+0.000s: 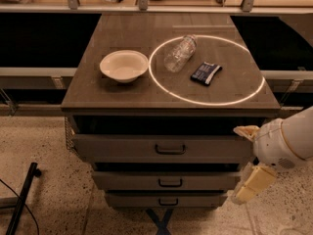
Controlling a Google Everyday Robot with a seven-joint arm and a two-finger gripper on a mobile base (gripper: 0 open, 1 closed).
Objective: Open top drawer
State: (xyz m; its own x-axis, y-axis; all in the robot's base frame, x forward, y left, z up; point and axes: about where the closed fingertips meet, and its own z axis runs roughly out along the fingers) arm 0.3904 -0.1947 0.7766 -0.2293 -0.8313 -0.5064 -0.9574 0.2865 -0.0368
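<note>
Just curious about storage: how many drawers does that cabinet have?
3, stacked: top drawer, middle drawer, bottom drawer. The gripper sits by the top drawer's right end.

- The single camera looked down from in front, fairly near, onto the cabinet top and fronts.
- The gripper showed at the right edge — beside the top drawer, fingers apart.
</note>
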